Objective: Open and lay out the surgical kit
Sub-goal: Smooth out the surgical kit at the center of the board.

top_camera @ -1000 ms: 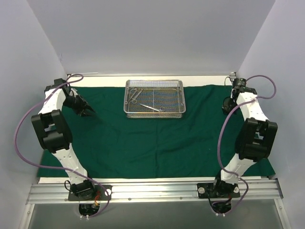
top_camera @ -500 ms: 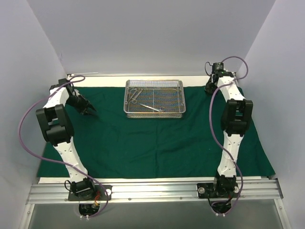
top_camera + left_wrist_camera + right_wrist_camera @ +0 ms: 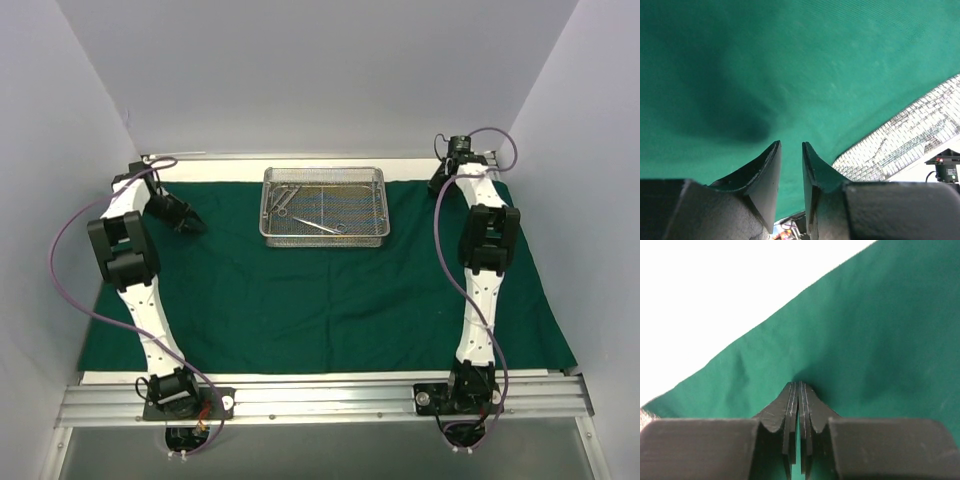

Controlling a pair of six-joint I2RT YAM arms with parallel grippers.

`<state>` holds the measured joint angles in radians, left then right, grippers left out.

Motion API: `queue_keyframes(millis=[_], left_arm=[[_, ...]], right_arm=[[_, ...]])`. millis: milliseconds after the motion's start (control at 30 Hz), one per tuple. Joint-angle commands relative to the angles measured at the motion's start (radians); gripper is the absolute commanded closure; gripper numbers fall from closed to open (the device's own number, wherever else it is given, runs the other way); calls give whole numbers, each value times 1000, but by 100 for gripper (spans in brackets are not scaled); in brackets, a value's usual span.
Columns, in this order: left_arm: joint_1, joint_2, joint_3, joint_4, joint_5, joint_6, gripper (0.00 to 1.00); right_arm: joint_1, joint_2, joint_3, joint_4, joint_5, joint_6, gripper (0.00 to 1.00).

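The dark green drape [image 3: 330, 290] is seen spread flat over the table [image 3: 420, 167]; the wire-mesh tray [image 3: 268, 208] is set on its far middle part, with the steel instruments [image 3: 322, 226] lying inside, and none of these is seen to have shifted over the last second; the right gripper [image 3: 437, 187], which was held nearer the right wall a second ago, has been carried to the drape's far edge, the arm now being stretched out; its jaws are pressed together with the tips at the cloth close to its edge, and whether any fold is pinched cannot be told; the left gripper [image 3: 192, 226] has been kept over the far left of the drape, while its elbow has been drawn back towards the wall; its jaws are slightly apart, with nothing between them.
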<state>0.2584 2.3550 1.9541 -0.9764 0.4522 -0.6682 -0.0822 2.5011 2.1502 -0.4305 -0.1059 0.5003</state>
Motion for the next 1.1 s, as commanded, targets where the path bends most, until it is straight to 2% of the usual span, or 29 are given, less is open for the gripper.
queue_keyframes(millis=[0, 167, 367, 500, 667, 800, 933, 1067], left_arm=[[13, 42, 34, 2, 17, -50, 68], [36, 58, 32, 1, -1, -57, 68], [65, 124, 101, -33, 13, -54, 68], [70, 194, 184, -57, 28, -54, 68], [68, 299, 379, -129, 49, -54, 68], [73, 354, 462, -143, 68, -73, 68], [70, 320, 435, -148, 53, -65, 68], [82, 210, 218, -78, 30, -56, 68]], right_arm=[[1, 123, 77, -115, -12, 17, 100], [-13, 249, 244, -189, -17, 35, 100], [-37, 321, 322, -218, -26, 46, 100], [-48, 352, 358, -246, -17, 37, 100], [-83, 341, 333, -234, -8, 49, 100], [-103, 387, 445, -264, -20, 44, 100], [-107, 404, 461, -225, -66, 34, 100], [-99, 410, 470, -212, -83, 23, 100]])
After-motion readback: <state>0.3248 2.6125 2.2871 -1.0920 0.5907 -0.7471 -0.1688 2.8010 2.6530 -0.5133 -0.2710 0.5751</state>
